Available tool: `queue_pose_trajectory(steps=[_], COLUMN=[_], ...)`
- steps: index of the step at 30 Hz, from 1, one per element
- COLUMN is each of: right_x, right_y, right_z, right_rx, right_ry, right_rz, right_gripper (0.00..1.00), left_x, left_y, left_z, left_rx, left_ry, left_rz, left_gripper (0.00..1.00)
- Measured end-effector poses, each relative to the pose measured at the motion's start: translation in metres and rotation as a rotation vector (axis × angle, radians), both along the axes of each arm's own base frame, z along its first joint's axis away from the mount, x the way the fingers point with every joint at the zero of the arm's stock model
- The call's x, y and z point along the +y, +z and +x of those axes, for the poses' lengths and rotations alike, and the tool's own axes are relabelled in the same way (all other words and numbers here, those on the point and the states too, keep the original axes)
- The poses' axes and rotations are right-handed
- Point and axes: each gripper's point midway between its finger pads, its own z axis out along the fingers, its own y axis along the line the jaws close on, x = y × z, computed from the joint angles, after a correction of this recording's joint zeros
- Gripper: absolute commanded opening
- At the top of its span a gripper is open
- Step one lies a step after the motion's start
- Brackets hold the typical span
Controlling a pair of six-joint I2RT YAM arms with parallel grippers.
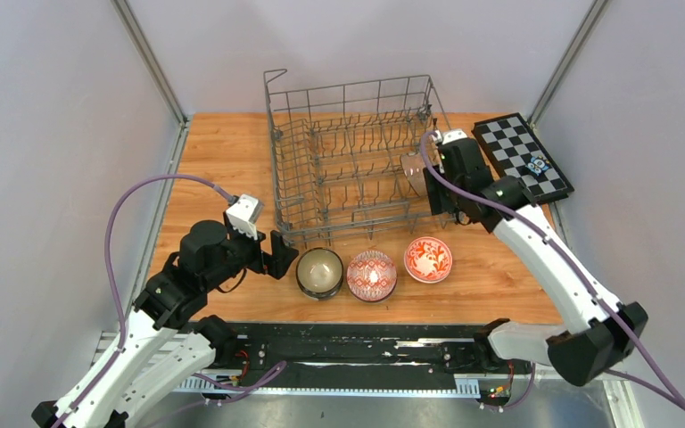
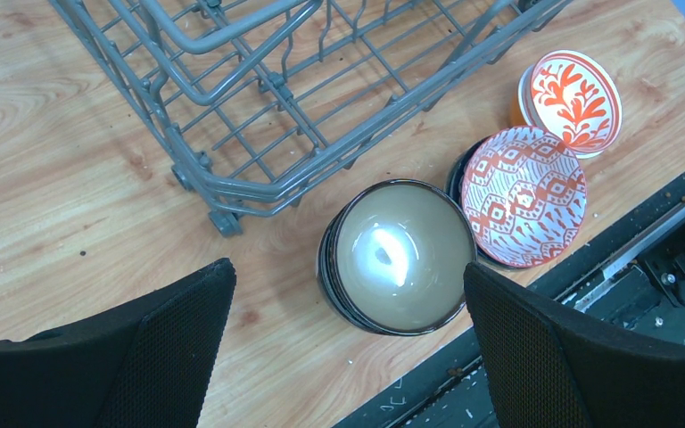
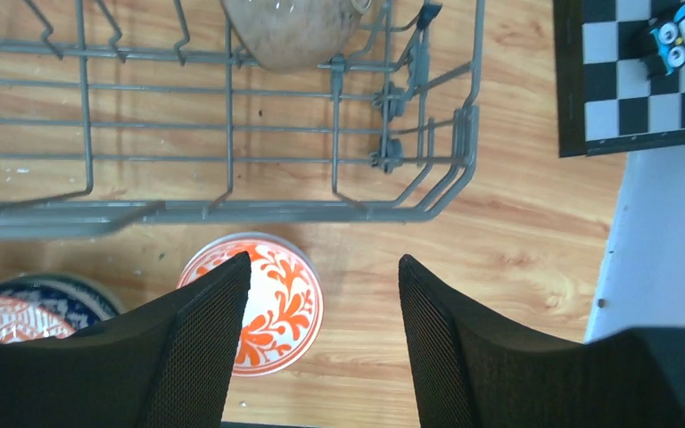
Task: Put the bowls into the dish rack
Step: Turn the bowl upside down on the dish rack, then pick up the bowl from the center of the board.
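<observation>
Rack [image 1: 352, 160] at far middle of table [image 1: 223, 152]; beige bowl [image 3: 290, 31] stands in its right side. Left gripper [image 1: 280, 255] fingers wide apart, empty, just beside dark-rimmed bowl [image 1: 319, 271]. Right gripper [image 3: 325, 266] fingers apart, empty, over rack's near right corner. Patterned bowl [image 1: 372, 275] and floral bowl [image 1: 428, 259] on table in row before rack.

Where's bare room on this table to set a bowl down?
Bare tabletop left of the dish rack, and right of the floral bowl. Crowded along the rack's front, where the bowls sit, and by the chequered board.
</observation>
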Motion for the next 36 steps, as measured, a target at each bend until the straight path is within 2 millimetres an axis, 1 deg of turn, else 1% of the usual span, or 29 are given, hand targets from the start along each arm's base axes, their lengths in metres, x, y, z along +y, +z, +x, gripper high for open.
queue_pose_trajectory(steps=[6,12,15,17,23,31,33,36], right_x=[-0.008,-0.018,-0.021,-0.023,-0.025,-0.019,-0.018,-0.018], right_y=[-0.016,-0.038,-0.046,-0.058,-0.089,-0.129,-0.138,-0.145], right_z=[-0.033,-0.063,-0.071,-0.078,-0.087,-0.089,-0.089,-0.088], right_rx=[0.013,0.029,0.035,0.055,0.123,0.184,0.200,0.208], right_ry=[-0.003,-0.034,-0.052,-0.070,-0.127,-0.184,-0.199,-0.218], right_rz=[0.062,0.113,0.133,0.143,0.154,0.187,0.189,0.189], right_gripper=[0.60,0.57,0.55,0.53,0.49,0.42,0.42,0.41], left_x=[0.000,0.000,0.000,0.000,0.000,0.000,0.000,0.000], left_y=[0.000,-0.001,-0.002,-0.002,-0.002,-0.002,-0.002,-0.002], left_z=[0.000,0.001,0.001,0.001,0.001,0.001,0.001,0.001], left_rx=[0.001,0.004,0.006,0.006,0.007,0.007,0.007,0.007], left_ry=[0.001,0.002,0.002,0.002,0.002,0.002,0.001,0.001], left_rz=[0.001,0.003,0.005,0.005,0.006,0.006,0.005,0.005], left_gripper=[1.00,1.00,1.00,1.00,1.00,1.00,1.00,1.00])
